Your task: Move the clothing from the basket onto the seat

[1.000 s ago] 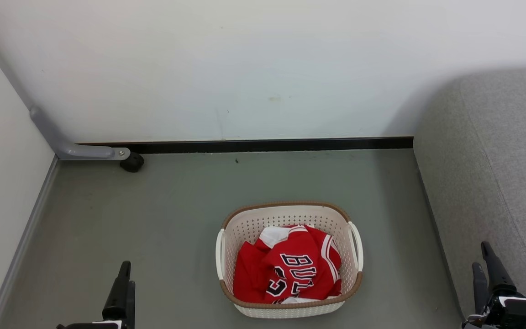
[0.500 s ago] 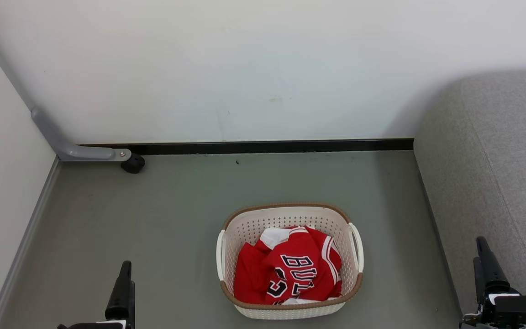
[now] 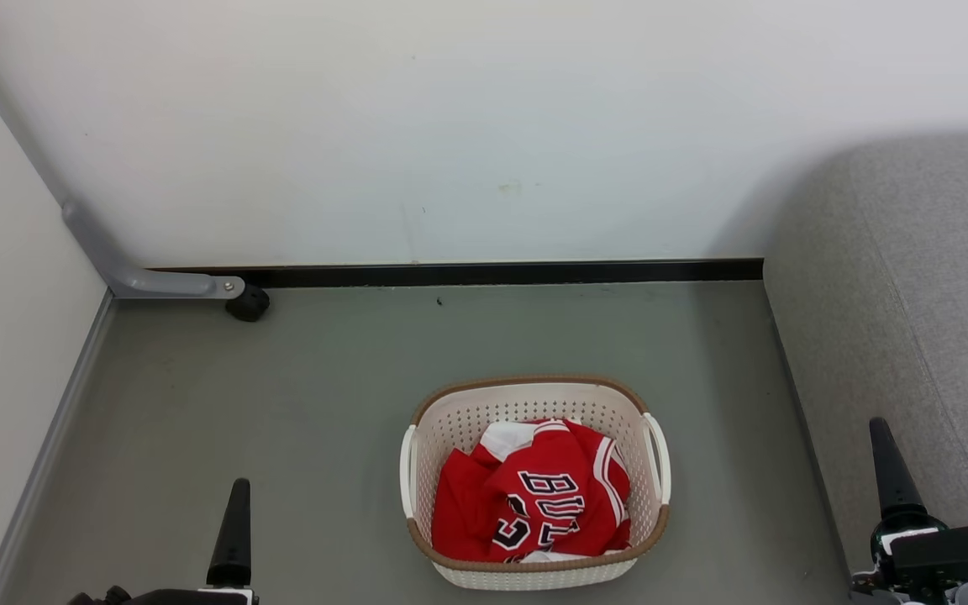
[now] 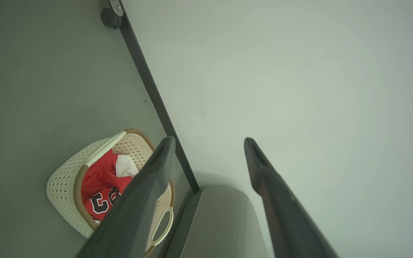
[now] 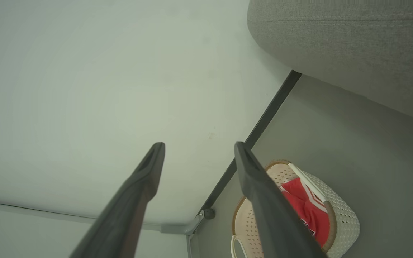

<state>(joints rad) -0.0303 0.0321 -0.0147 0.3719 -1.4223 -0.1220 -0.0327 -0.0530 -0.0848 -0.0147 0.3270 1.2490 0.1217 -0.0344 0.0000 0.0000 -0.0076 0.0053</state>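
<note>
On our right we see the grey sofa (image 3: 912,319) against the white wall (image 3: 484,126). Near it, on the grey floor (image 3: 282,403), stands the cream laundry basket (image 3: 526,382), holding the crumpled red Bulls jersey (image 3: 551,487). Our left fingers (image 4: 142,200) and right fingers (image 5: 264,200) hang spread wide, gripping nothing.

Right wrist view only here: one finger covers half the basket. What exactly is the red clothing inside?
Observer: The head view shows a crumpled red jersey with black-and-white letters "BUL", lying inside the basket.
Operator: Is the left gripper near it?
Observer: No. The left gripper is open and empty, off the basket's left side over the floor.
Operator: What does my finger hide?
Observer: A white fabric patch at the pile's far end.
</note>
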